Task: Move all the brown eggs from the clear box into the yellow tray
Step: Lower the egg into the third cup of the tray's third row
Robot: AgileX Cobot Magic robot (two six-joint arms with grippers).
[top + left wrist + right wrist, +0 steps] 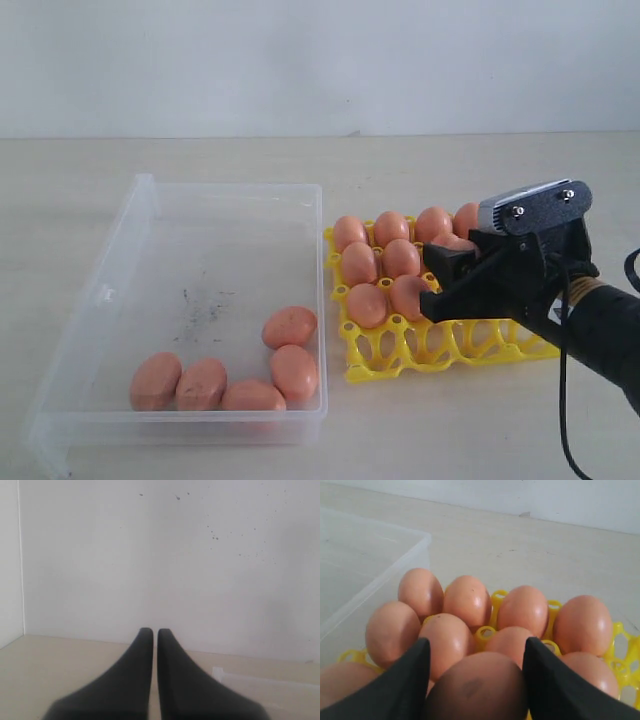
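Note:
My right gripper (476, 647) is shut on a brown egg (477, 685), which sits between both black fingers just above the yellow tray (440, 350). In the exterior view that gripper (440, 285) hovers over the tray's middle rows. Several brown eggs (380, 262) fill the tray's back and left cups; the front row of cups stands bare. The clear box (200, 260) lies left of the tray with several brown eggs (290, 327) gathered near its front right corner. My left gripper (151, 632) is shut on nothing and faces a white wall, off the exterior view.
The tray's left edge nearly touches the box's right wall (322, 300). Dark smudges (200, 310) mark the box floor. A corner of the clear box (260, 682) shows in the left wrist view. The right arm's cable (565, 400) hangs at the front right.

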